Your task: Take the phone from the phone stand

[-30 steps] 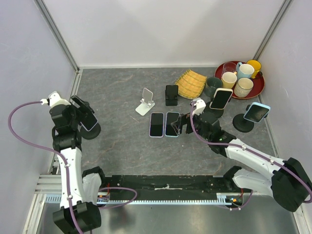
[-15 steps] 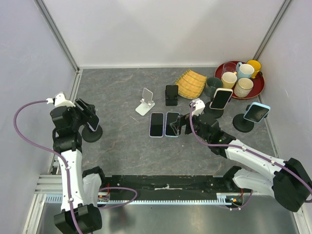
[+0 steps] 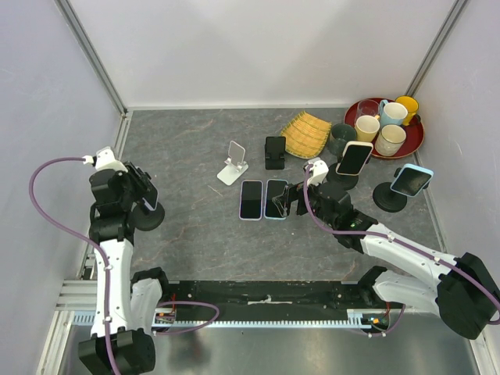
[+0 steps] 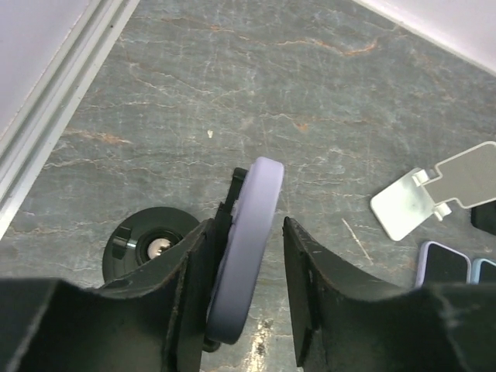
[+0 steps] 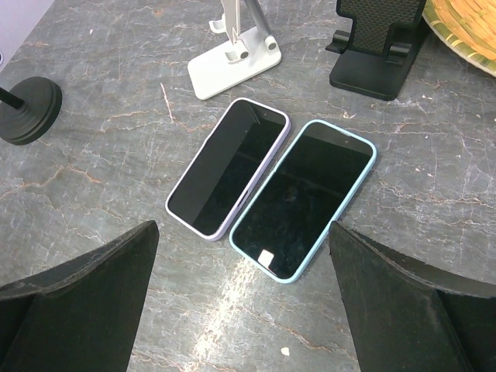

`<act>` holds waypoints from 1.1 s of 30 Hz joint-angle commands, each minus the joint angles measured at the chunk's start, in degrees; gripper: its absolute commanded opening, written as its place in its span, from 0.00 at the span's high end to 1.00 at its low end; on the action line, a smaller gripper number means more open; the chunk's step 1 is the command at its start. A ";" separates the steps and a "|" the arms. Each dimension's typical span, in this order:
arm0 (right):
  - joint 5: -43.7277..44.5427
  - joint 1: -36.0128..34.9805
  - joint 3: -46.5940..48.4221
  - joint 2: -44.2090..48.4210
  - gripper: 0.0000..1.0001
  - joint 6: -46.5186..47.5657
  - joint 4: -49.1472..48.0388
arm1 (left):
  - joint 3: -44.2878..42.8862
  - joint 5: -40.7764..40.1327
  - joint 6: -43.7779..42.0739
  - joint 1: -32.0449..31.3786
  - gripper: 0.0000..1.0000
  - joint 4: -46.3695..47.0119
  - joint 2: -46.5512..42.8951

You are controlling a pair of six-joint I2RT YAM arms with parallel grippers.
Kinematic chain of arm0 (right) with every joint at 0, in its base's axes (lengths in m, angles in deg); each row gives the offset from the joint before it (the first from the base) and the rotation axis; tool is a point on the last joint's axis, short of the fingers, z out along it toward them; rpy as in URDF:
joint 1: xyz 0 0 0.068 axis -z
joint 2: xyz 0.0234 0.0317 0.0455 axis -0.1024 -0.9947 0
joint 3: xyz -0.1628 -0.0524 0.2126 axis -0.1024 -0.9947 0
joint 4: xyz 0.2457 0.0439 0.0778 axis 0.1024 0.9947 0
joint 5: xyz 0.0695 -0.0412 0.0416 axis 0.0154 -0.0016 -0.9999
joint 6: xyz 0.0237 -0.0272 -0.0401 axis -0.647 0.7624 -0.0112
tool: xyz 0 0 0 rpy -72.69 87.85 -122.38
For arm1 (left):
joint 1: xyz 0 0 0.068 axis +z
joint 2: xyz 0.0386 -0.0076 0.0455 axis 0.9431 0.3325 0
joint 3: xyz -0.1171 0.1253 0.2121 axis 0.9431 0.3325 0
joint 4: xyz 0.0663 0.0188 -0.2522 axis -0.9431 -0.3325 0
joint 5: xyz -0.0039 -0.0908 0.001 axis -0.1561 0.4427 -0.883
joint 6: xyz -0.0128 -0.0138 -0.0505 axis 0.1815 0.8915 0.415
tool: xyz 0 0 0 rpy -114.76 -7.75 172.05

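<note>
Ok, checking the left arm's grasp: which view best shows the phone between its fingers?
Left wrist: the lavender phone sits edge-on between the left gripper's fingers, its stand base below. The top view shows it tiny against the gripper; the right wrist shows only the base.

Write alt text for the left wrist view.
A lavender phone, edge-on, sits on a black round-based stand between the black fingers of the left hand, a gap beside one. A white folding stand rests on the grey marbled table.
</note>
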 commanded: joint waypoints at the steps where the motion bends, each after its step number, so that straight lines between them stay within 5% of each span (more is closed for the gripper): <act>1: 0.35 -0.14 -0.38 0.23 0.02 -0.03 -2.89 | -0.32 -5.23 -4.34 -1.95 0.55 0.58 1.79; 10: 0.09 -0.14 -0.38 -0.03 0.02 -0.20 -2.89 | -2.87 -3.92 -4.17 -6.52 0.97 1.20 2.15; 16: -0.26 -0.14 -0.47 -0.90 0.02 -0.20 -3.16 | -3.40 -5.41 0.05 -18.72 0.98 3.21 2.32; 27: 2.55 -0.14 1.11 0.50 0.03 2.34 0.62 | -7.96 -26.41 9.54 -46.05 0.98 5.68 12.69; 33: 2.82 -0.14 1.64 0.50 0.03 2.70 2.12 | -10.42 -29.24 14.02 -51.26 0.98 7.35 18.05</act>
